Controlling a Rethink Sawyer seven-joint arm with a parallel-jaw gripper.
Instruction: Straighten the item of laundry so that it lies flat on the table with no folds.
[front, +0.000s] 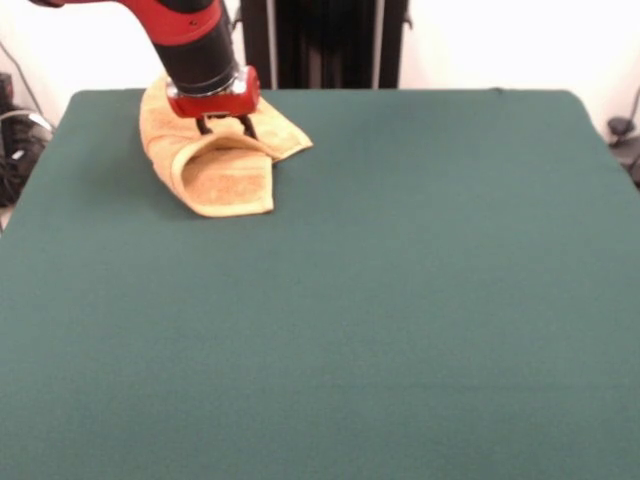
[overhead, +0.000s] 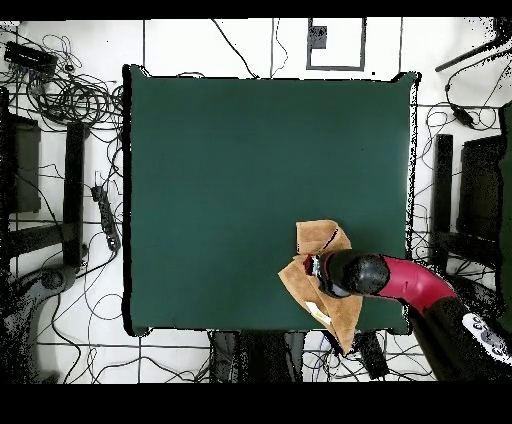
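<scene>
The item of laundry (front: 222, 180), a mustard-yellow towel, lies crumpled at the table's (front: 400, 300) far left corner in the front view. One flap is folded over into a raised, curled loop toward the camera. My gripper (front: 226, 128) is down on the towel's middle, right at the top of that loop, and its red wrist hides the cloth behind it. Seen from overhead, the towel (overhead: 320, 240) sits by the table's (overhead: 220, 180) bottom edge toward the right, folded in overlapping layers. The gripper (overhead: 312, 266) is over its centre.
Cables and black equipment (overhead: 70, 100) lie on the floor on both sides of the table. A black stand (front: 325, 45) rises just behind the table's far edge. The towel's far end reaches that edge.
</scene>
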